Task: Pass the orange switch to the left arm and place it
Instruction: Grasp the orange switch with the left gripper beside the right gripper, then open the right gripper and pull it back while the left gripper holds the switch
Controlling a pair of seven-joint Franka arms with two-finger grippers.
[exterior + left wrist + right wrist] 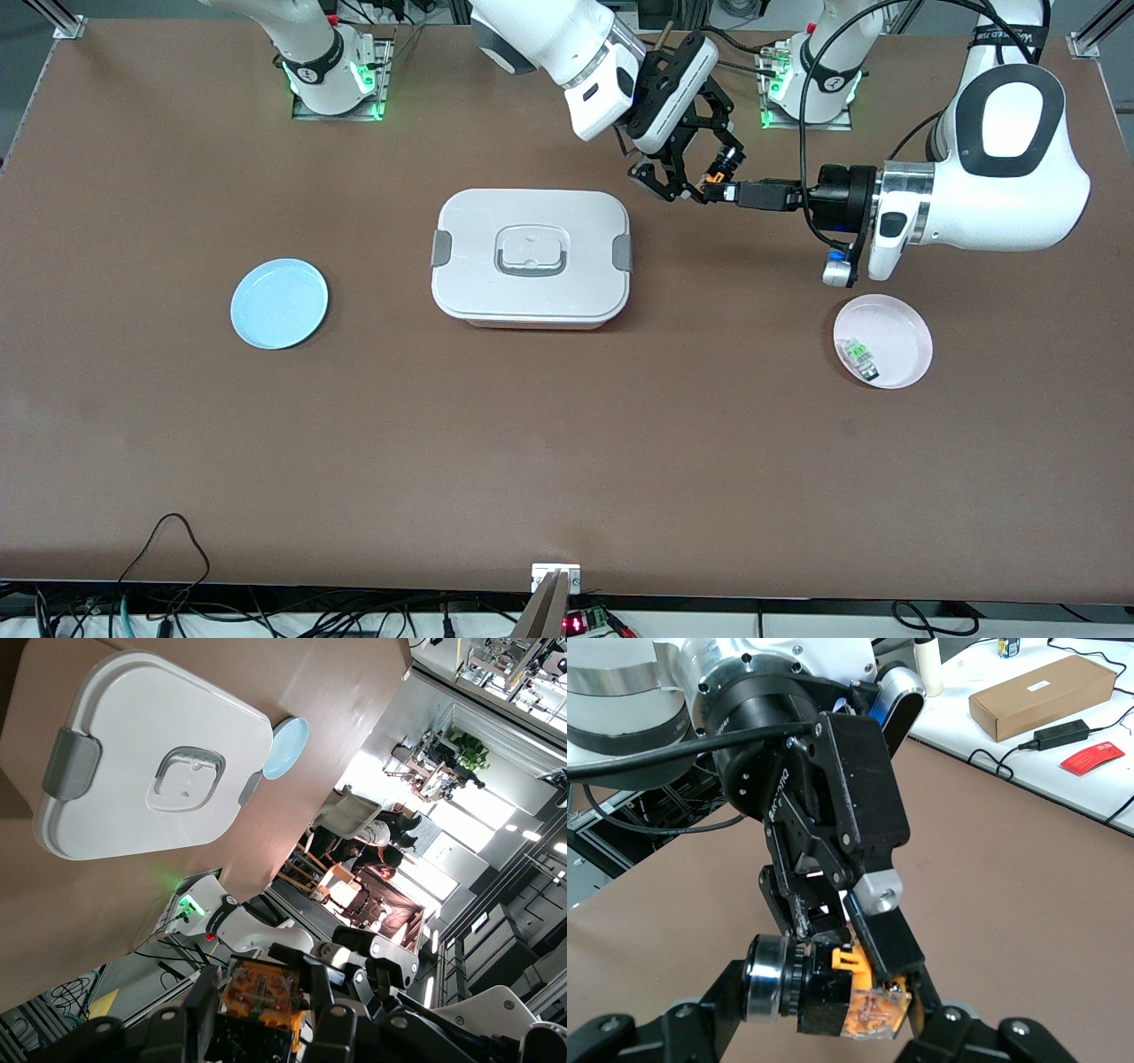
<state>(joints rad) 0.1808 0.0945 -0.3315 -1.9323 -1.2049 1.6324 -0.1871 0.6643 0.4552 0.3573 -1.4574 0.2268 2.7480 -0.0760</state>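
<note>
Above the bench (567, 461), at about two o'clock from the box (532, 257), you have both grippers meeting in the air around the orange switch (719, 174). Your left gripper (719, 191) has its jaws clamped on the switch's orange end. Your right gripper (687, 182) has its jaws set wide, one on each side of the black body, and you cannot tell whether they touch it. The box sits shut at the bench's middle, lid on and grey clips at both ends. At its nine o'clock the blue plate (279, 303) lies bare. At its four o'clock the pink plate (883, 340) holds a small clear part with green markings (858, 356).
</note>
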